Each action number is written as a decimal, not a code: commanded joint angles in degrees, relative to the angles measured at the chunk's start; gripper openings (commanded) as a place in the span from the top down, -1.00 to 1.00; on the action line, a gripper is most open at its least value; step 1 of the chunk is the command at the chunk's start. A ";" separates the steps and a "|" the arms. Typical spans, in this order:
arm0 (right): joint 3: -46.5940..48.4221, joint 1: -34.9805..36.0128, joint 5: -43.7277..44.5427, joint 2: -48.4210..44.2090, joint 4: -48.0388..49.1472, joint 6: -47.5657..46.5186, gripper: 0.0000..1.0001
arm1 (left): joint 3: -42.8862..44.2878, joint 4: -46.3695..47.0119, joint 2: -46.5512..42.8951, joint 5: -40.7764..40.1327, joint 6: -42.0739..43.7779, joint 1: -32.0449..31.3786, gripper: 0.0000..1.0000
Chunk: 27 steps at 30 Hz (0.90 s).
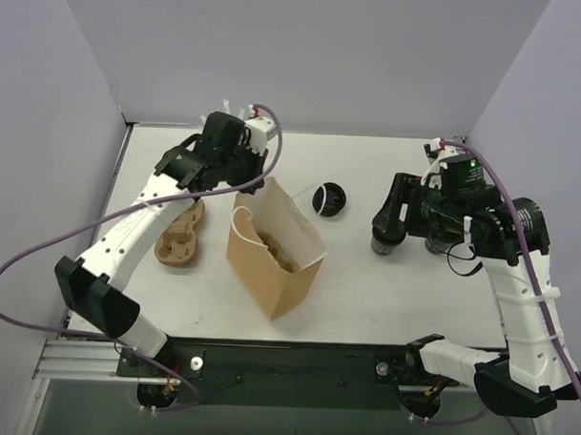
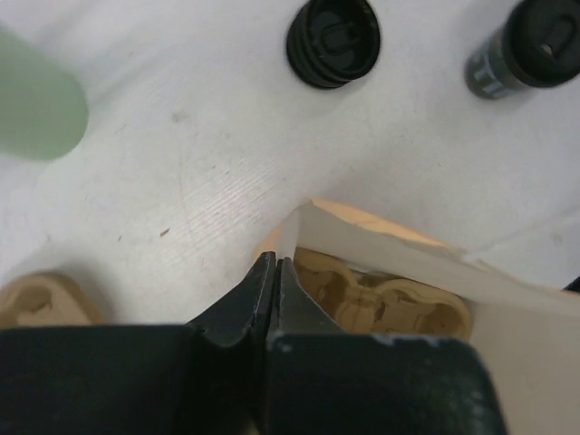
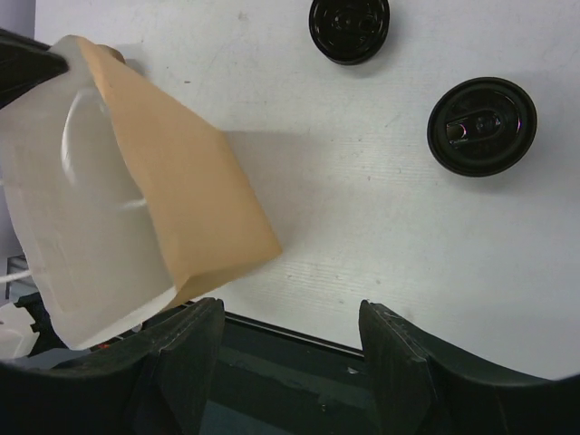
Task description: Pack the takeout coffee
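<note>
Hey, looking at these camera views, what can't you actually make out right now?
Left wrist view: green cup blurred, cut by the left edge.
Top view: the right gripper covers the top of the coffee cup.
Left wrist view: cup carrier in the bag partly behind the bag's wall.
Left wrist view: left gripper shut at the bag's rim; its tips hide whether paper is pinched.

The cup is small and black, with a greyish printed band on its tapered side. It stands upright with its round black lid pressed on, well to the right of the bag. A second lid, black and ribbed at the rim, sits farther back near the bag's rear corner, apart from the cup. No cup is under it.
</note>
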 commanded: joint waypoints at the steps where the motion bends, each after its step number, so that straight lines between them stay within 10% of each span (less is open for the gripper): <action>1: 1.60 -0.60 0.62 1.26 -1.80 3.17 -0.24 | -3.92 1.60 -8.44 -15.07 -21.99 3.57 1.00; 7: 1.07 -0.69 3.17 4.07 -1.88 3.87 -0.24 | -17.87 9.64 -17.75 -13.53 -32.38 4.37 0.97; 10: 1.51 -0.95 5.45 5.39 -1.80 4.22 -0.25 | -20.71 10.47 -21.45 -11.85 -31.51 4.98 0.34; 14: 2.13 -1.04 7.82 7.41 -1.79 5.19 -0.26 | -21.59 7.83 -22.33 -8.43 -22.49 7.88 0.08; 27: 3.88 -5.26 18.03 16.11 0.32 2.56 -0.47 | -26.61 6.00 -28.31 -5.77 -13.32 6.30 0.02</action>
